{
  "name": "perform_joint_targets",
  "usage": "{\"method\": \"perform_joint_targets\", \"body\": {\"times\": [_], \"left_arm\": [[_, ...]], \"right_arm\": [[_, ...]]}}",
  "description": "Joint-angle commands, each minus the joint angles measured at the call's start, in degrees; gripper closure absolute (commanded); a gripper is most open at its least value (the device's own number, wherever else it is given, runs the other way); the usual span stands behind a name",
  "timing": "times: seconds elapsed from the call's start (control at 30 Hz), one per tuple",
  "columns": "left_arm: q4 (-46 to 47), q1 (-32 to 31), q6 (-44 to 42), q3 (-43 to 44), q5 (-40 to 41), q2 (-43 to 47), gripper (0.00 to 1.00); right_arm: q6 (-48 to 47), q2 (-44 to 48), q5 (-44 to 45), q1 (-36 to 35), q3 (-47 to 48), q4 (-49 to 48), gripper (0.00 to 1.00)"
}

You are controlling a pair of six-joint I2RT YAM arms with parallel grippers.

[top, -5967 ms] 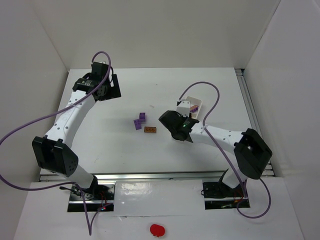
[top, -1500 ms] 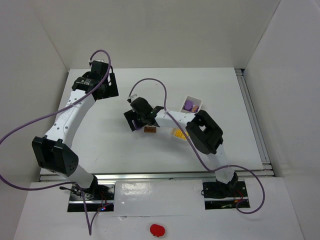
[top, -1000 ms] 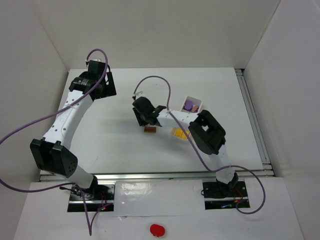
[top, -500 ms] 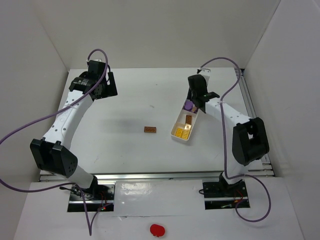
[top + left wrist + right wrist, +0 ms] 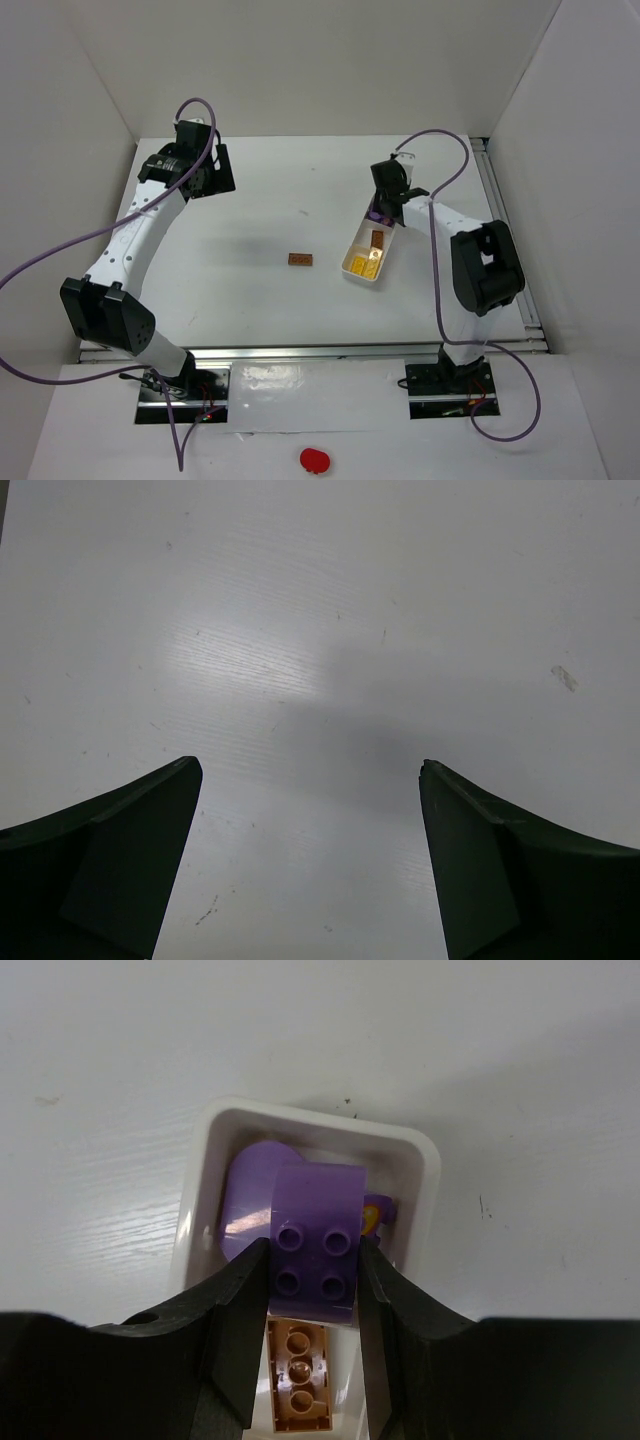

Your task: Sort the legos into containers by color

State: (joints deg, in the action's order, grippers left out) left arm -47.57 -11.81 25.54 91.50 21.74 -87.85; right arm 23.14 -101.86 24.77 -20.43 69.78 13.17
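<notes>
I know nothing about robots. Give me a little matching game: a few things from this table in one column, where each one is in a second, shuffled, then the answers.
Things
1. studded purple brick
2. lone brown brick
3. yellow bricks
4. left pincer

Places
A. in the near end of the white tray
B. open above the bare table
C. clamped in the right pincer, over the tray's far end
D. lying on the table, left of the tray

Pairs: 1-C, 2-D, 3-A, 4-B
</notes>
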Motion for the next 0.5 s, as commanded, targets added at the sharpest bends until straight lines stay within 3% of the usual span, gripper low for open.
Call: {"method": "perform_joint_targets", "body": {"times": [0.0, 0.1, 0.17, 0.27, 0.37, 0.47], "left_arm": [[0.46, 0.3, -0.32, 1.92, -0.2, 0.4, 0.0], [0.46, 0.3, -0.32, 1.92, -0.2, 0.4, 0.0], [0.46, 0.3, -0.32, 1.92, -0.2, 0.4, 0.0], [0.46, 0.3, -0.32, 1.92, -0.2, 0.4, 0.0], [0.46, 0.3, -0.32, 1.4, -0.2, 0.4, 0.0], [0.46, 0.3, -0.32, 1.4, -0.73, 0.4, 0.0]], "right_arm": [[1.21, -1.5, 0.45, 0.65, 0.62, -1.66, 0.68], [1.21, -2.9, 0.45, 1.18, 1.15, -1.66, 0.68], [1.74, -3.43, 0.45, 1.18, 1.67, -2.18, 0.6], [2.26, -3.96, 0.45, 1.18, 2.2, -1.57, 0.36], [2.79, -2.56, 0.97, 1.18, 2.2, -1.57, 0.27], [2.79, 0.78, 1.76, 0.66, 1.68, -1.57, 0.25]]}}
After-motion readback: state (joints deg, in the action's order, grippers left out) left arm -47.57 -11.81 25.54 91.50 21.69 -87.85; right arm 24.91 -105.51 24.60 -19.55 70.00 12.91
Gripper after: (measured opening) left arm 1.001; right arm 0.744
